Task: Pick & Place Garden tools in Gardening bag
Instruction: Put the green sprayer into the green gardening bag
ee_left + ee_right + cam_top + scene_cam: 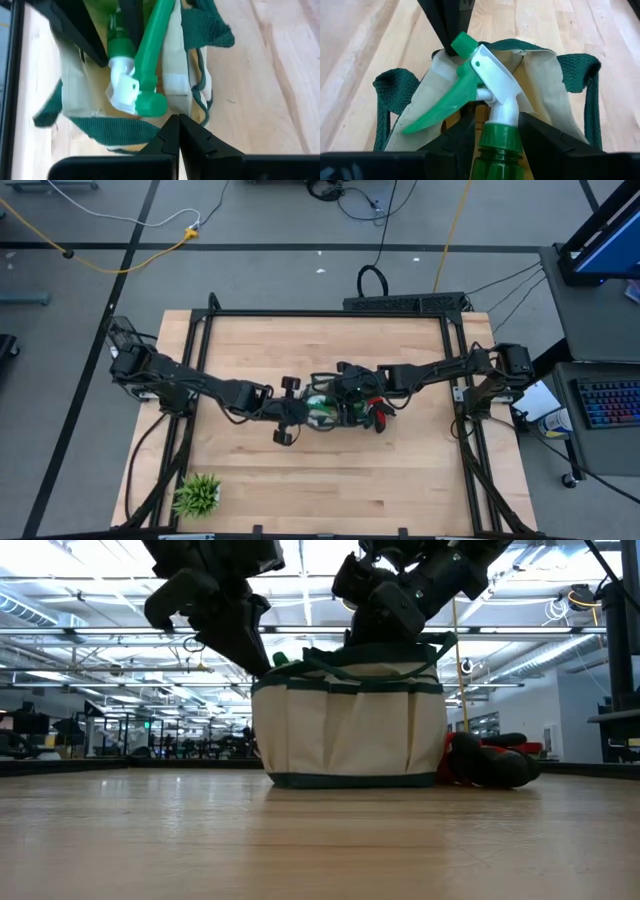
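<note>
The cream gardening bag (350,725) with dark green trim stands at the table's middle, and it also shows from above (328,416). My right gripper (496,137) is shut on the green spray bottle (495,150) over the bag's open top. The bottle's white head and green trigger (445,107) point toward the table's left. My left gripper (178,131) is shut and holds nothing. It is over the bag's left rim, right by the bottle's nozzle (150,105); I cannot tell whether it touches it. Red-and-black gloves (488,760) lie on the table against the bag's right side. My right gripper pinches the spray bottle's green collar (496,134), just below the white head, between its two fingers. The fingers come from the table's right, slanting down, with the head reaching out beyond them. The bottle is tilted over the bag's opening; its lower body is hidden.
A small potted green plant (197,494) stands near the table's front left corner. The bag's dark green loop handles (395,87) hang out to both sides of its opening. Bare wooden tabletop (300,480) lies in front of the bag.
</note>
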`<state>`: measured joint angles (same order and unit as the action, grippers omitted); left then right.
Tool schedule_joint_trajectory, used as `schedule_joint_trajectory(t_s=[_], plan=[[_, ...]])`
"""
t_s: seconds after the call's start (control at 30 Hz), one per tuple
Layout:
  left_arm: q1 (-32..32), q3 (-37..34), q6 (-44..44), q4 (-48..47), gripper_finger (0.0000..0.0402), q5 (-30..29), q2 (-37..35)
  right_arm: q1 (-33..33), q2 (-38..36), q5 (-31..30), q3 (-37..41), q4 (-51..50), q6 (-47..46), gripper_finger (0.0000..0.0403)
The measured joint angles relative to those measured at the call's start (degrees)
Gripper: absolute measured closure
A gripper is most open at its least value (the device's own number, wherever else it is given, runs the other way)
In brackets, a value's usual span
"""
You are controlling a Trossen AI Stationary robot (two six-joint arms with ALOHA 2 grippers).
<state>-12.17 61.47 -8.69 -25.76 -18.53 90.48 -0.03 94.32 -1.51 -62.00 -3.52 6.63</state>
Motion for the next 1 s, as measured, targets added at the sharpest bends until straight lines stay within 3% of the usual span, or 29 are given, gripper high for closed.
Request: schedule_joint_trajectory(t_s=[0.3, 0.47, 0.6, 1.0], plan=[[0.4, 0.0, -1.4, 4.7, 0.0382, -0.1, 0.0, 0.0, 0.1, -0.1, 0.1, -0.1, 0.0, 0.0259], [1.5, 0.0, -1.5, 1.0, 0.0398, -1.1, 0.0, 0.0, 0.1, -0.1, 0.1, 0.0, 0.0, 0.0259], [2.0, 0.0, -0.2, -0.6, 0.0388, -1.3, 0.0, 0.0, 0.1, -0.1, 0.1, 0.0, 0.0, 0.0259], [0.7, 0.0, -1.8, 3.1, 0.0387, -5.0, -0.5, 0.0, 0.1, 0.0, 0.1, -0.2, 0.0, 0.0259]])
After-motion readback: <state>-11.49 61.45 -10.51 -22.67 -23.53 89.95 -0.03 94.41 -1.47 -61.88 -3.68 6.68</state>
